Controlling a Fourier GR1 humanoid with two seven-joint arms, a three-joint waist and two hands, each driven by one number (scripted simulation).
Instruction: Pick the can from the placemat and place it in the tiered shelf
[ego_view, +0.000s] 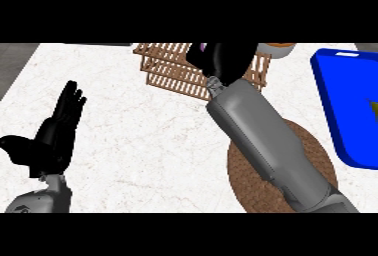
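Observation:
My right hand (221, 59) is over the wooden tiered shelf (173, 70) at the top middle, fingers curled round a purple can (201, 48). Only a sliver of the can shows at the hand's left edge. The grey right forearm runs down to the lower right and crosses the round brown placemat (255, 185), which has nothing visible on its bare part. At the left edge my left hand (53, 137) rests open with its fingers pointing up, far from the shelf.
A large blue tray-like container (343, 105) lies along the right edge. A small white and orange round object (279, 47) stands just behind the shelf's right end. White marble counter spans the middle and left.

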